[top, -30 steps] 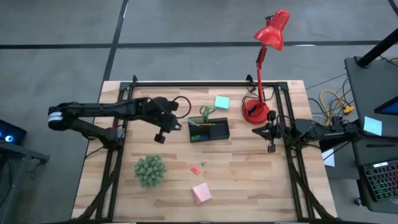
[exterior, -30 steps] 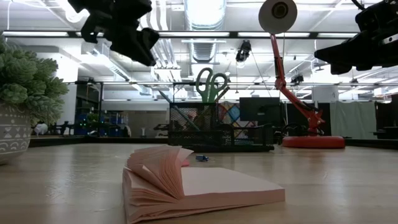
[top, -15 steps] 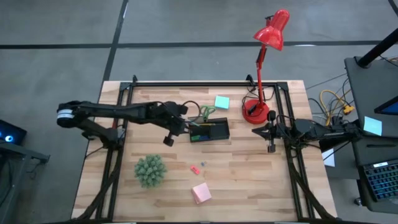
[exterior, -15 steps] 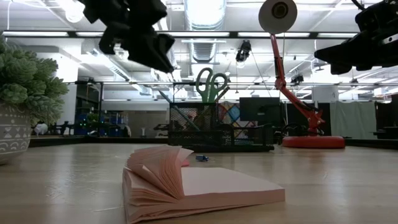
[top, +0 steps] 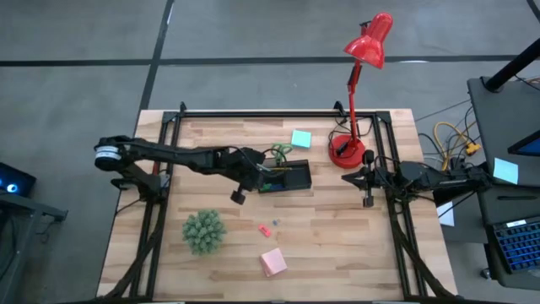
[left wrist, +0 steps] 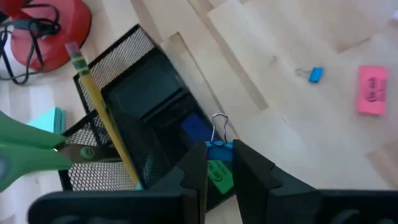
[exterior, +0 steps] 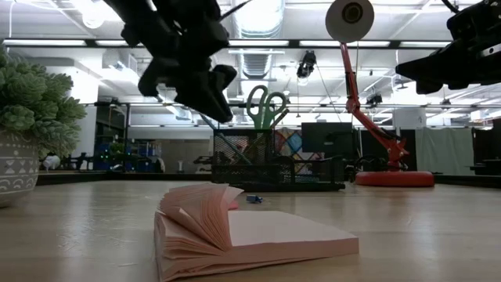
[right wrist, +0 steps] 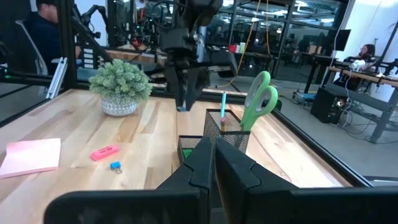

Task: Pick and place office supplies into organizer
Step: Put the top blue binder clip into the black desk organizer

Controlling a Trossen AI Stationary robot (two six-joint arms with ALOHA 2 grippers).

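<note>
Over the left end of the organizer [top: 304, 173], a small blue binder clip [left wrist: 217, 148] hangs pinched between the fingers of the left gripper [left wrist: 217, 155]. A second ago that arm was well off to the left, so the carry looks nearly done and only the release seems left. In the organizer stand one pair of green scissors [top: 281, 153] and one yellow pencil [left wrist: 102, 118]. Loose on the table [top: 354, 253] lie two sticky pads, one pink pad [top: 272, 262] and one teal pad [top: 300, 138], plus one pink eraser [top: 264, 230] and one tiny blue piece [top: 275, 224]. The right gripper [top: 368, 201] waits closed and empty near the red lamp [top: 346, 152].
</note>
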